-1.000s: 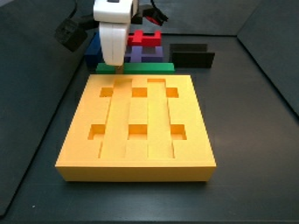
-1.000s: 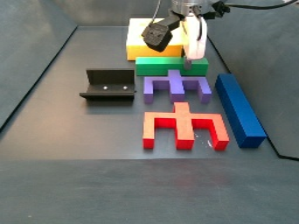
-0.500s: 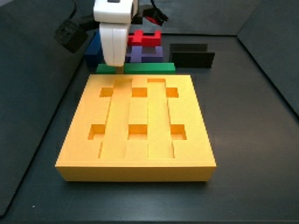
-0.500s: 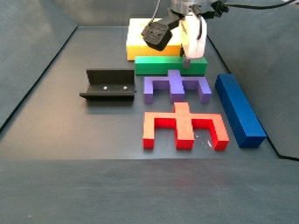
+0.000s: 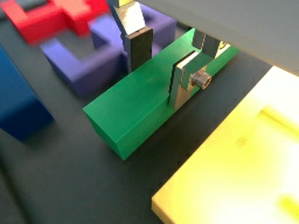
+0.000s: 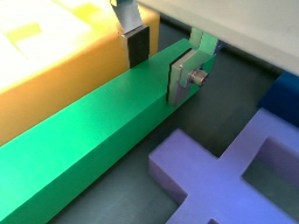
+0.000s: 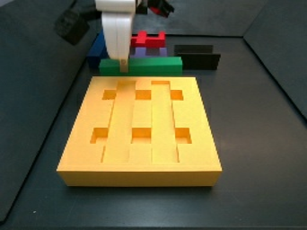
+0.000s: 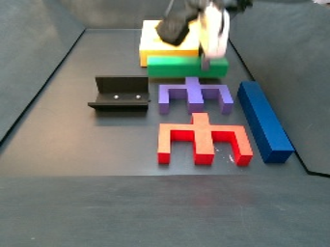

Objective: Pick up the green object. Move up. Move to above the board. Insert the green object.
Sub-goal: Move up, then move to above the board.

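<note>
The gripper (image 5: 163,68) straddles the long flat green bar (image 5: 146,96), hemmed between the thick yellow grooved board (image 7: 138,126) and the purple comb-shaped block (image 6: 239,175). Beyond the purple block, dark floor (image 8: 91,154) beside the black L-shaped fixture (image 8: 119,95) lies open.

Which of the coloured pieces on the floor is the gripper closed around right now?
The green object, the long flat bar beside the board. The gripper has a finger on each side of it; the purple, red and blue pieces lie untouched.

The hand (image 5: 163,59) grips the green object (image 5: 146,92) beside the board (image 5: 239,166).
</note>
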